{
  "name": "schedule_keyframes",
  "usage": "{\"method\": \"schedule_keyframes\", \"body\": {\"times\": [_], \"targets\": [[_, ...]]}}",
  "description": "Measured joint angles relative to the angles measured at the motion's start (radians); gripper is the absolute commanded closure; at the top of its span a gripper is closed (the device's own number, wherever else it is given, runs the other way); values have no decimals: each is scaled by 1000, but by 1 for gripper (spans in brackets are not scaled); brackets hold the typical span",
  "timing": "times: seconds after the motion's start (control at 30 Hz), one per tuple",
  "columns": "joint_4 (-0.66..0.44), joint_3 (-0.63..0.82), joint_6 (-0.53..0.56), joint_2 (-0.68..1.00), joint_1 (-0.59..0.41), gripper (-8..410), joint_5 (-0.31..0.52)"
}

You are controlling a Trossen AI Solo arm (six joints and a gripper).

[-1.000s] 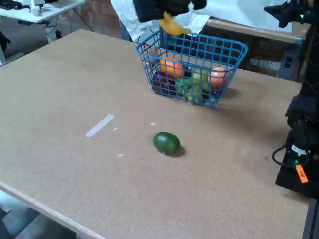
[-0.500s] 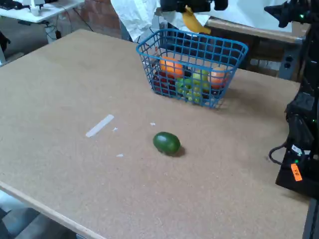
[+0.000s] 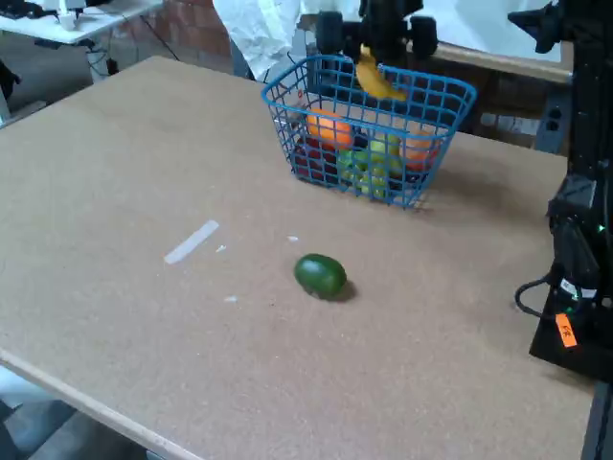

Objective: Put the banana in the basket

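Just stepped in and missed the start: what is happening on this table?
The arm's end effector is holding a yellow banana over the blue wire basket at the far side of the table. The banana hangs at the rim, not yet let go. The basket already holds several pieces of fruit. A dark green fruit lies alone on the table nearer the camera.

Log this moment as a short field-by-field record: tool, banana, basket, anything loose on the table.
tool: above the basket's far side, shut on the banana
banana: yellow, hanging from the tool just over the basket opening, not released
basket: blue wire mesh, upright near the table's far edge, already holding orange, green and red fruit
green fruit: lies alone on the table, in front of the basket
table: brown board with a white strip
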Motion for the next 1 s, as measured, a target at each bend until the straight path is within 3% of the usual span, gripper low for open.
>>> {"method": "schedule_keyframes", "body": {"times": [0.83, 1.0], "targets": [[14, 0, 102, 45, -13, 119, -28], [19, 0, 105, 45, -13, 109, -28]]}}
